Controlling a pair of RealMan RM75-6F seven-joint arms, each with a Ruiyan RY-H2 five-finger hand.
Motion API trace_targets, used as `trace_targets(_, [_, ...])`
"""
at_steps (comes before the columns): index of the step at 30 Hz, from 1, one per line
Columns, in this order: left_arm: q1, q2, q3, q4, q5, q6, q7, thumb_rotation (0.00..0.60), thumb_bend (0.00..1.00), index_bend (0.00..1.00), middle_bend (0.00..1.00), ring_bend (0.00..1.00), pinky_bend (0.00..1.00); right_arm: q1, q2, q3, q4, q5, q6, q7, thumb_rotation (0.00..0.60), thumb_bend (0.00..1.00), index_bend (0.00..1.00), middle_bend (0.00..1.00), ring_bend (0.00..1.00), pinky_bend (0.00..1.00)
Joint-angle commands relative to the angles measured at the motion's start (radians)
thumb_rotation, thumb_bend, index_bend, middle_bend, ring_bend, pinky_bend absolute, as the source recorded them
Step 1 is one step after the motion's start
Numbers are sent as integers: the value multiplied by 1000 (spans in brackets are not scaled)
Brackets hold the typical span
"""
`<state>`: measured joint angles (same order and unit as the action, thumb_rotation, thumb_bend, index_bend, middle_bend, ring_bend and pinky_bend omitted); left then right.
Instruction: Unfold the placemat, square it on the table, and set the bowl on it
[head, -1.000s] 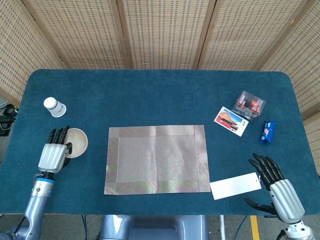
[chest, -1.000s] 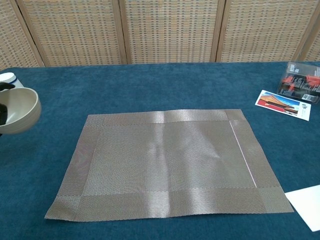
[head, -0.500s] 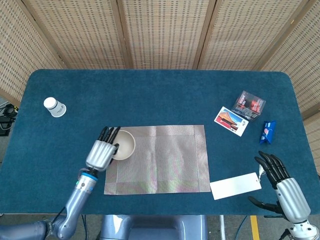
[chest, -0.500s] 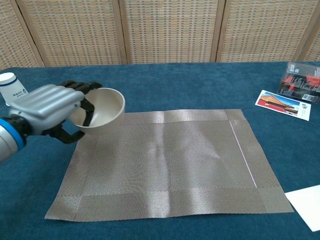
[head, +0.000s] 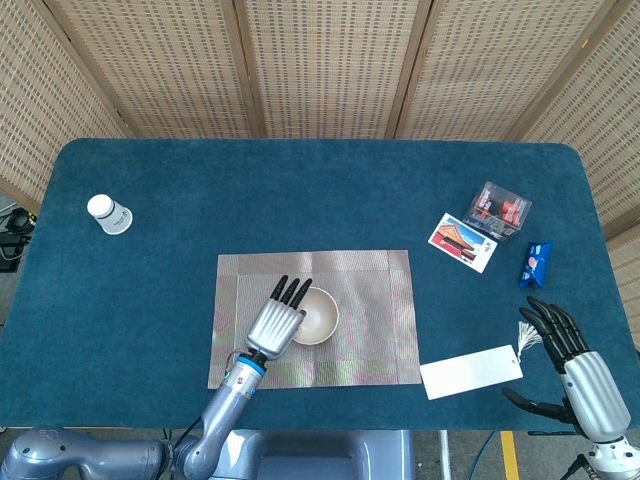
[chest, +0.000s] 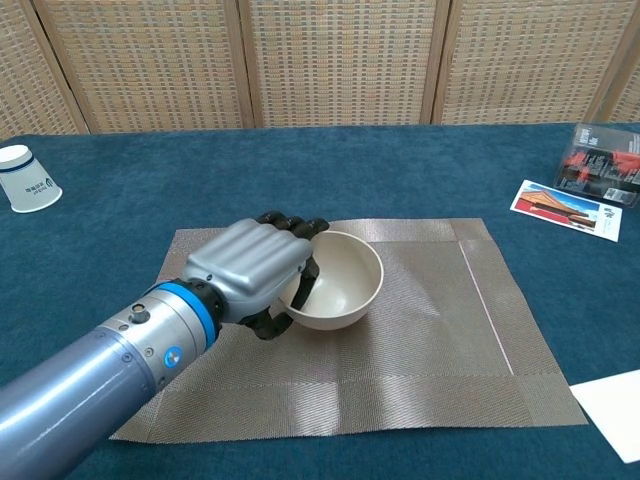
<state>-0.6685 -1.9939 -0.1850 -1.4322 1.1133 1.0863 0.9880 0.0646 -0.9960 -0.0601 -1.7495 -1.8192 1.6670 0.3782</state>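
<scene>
— What are you working on, biggest thing first?

— Your table (head: 330, 190) is a broad rounded slab under deep blue, felt-like cloth. Behind it stand woven cane screens (head: 320, 60) in wooden frames. Near the front edge your mat (head: 375, 310) lies open and flat: a grey-brown woven rectangle with a wider band round its border, a dull sheen across the weave, and its edges roughly parallel to the table's.

— And the bowl?

— Your bowl (chest: 345, 285) is smooth, cream-coloured, round and shallow. It sits over the centre of the mat; I cannot tell whether its base touches the weave.

— How is your left hand set?

— Your left hand (chest: 252, 270), silver-backed with black fingers, reaches in from the near left, knuckles up. Its thumb hooks over the bowl's left rim and into the inside, fingers outside, so you are gripping the bowl. The forearm runs low across the mat's near-left corner.

— Your right?

— Your right hand (head: 575, 365) hangs off the table's near right corner, fingers spread and pointing away, thumb out sideways, holding nothing.

— Smaller things?

— A white paper sheet (head: 470, 372) lies just right of the mat. Far right sit a clear plastic box (head: 498, 209), a picture card (head: 462, 242) and a blue packet (head: 537, 263). An upturned paper cup (head: 108, 213) stands far left.
</scene>
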Motion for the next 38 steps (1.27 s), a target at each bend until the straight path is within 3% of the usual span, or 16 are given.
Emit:
trace_targets(1, [-8, -9, -3, 6, -21, 1, 16, 600, 360, 416, 0, 0, 0, 0, 1, 1, 0, 1, 1, 2, 600, 84, 48, 0, 0, 0])
trace_targets(5, [-11, -1, -3, -11, -48, 7, 26, 600, 267, 116, 0, 0, 0, 0, 2, 3, -1, 3, 1, 4, 600, 83, 48, 0, 0, 0])
trace_targets(8, [-8, 23, 6, -33, -38, 21, 17, 600, 226, 12, 0, 0, 0, -1, 2, 3, -1, 4, 1, 2, 600, 84, 48, 0, 0, 0])
trace_targets(14, [38, 127, 40, -168, -1, 94, -22, 600, 220, 13, 0, 0, 0, -1, -3, 1, -3, -1, -7, -19, 600, 84, 48, 0, 0, 0])
trace_targets(17, [101, 238, 94, -263, 81, 190, -63, 600, 220, 37, 0, 0, 0, 1, -14, -1, -1, 3, -26, -53, 600, 84, 48, 0, 0, 0])
trace_targets(25, [279, 513, 199, -377, 238, 415, -279, 600, 220, 35, 0, 0, 0, 8, -35, 11, -9, 67, -92, -149, 600, 82, 48, 0, 0, 0])
trace_targets(30, [379, 665, 271, -382, 298, 505, -381, 600, 213, 24, 0, 0, 0, 11, -59, 35, 1, 115, -108, -208, 600, 83, 48, 0, 0, 0])
trace_targets(38, [490, 744, 297, -350, 327, 601, -472, 600, 207, 5, 0, 0, 0, 10, -98, 83, 28, 206, -125, -374, 600, 83, 48, 0, 0, 0])
